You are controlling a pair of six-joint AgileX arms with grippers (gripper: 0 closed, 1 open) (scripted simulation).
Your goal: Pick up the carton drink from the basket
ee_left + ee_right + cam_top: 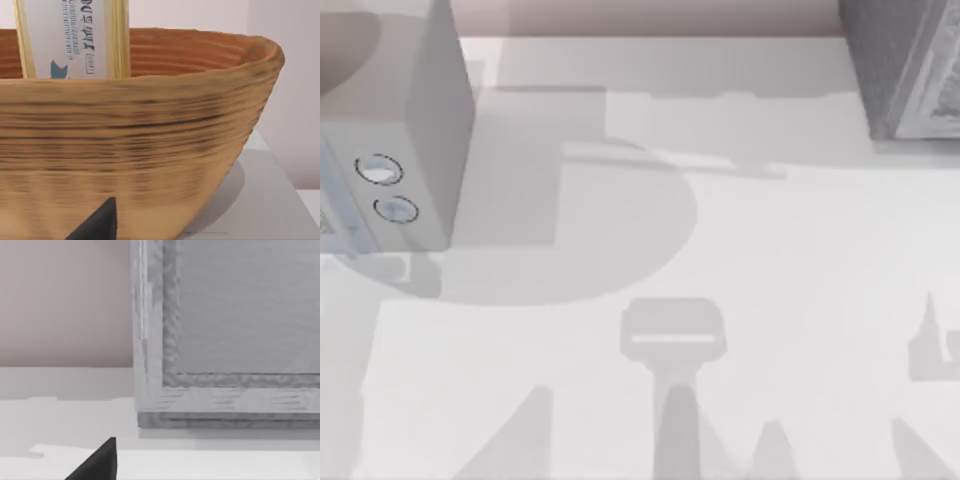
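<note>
We see a kitchen: a microwave (395, 150) with round knobs sits on a white table (770, 280), near a woven basket (150, 150).

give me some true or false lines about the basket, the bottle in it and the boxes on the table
1. The bottle stands upright inside the basket. True.
2. The basket is made of blue plastic. False: it is tan and woven-looking, with dark streaks.
3. A pale box with two round knobs sits at the table's left side. True.
4. The bottle's label is solid black. False: it is white with blue print.
5. A grey box stands at the table's far right. True.
6. The left claw's dark tip is inside the basket. False: it is outside, by the basket's wall.
</note>
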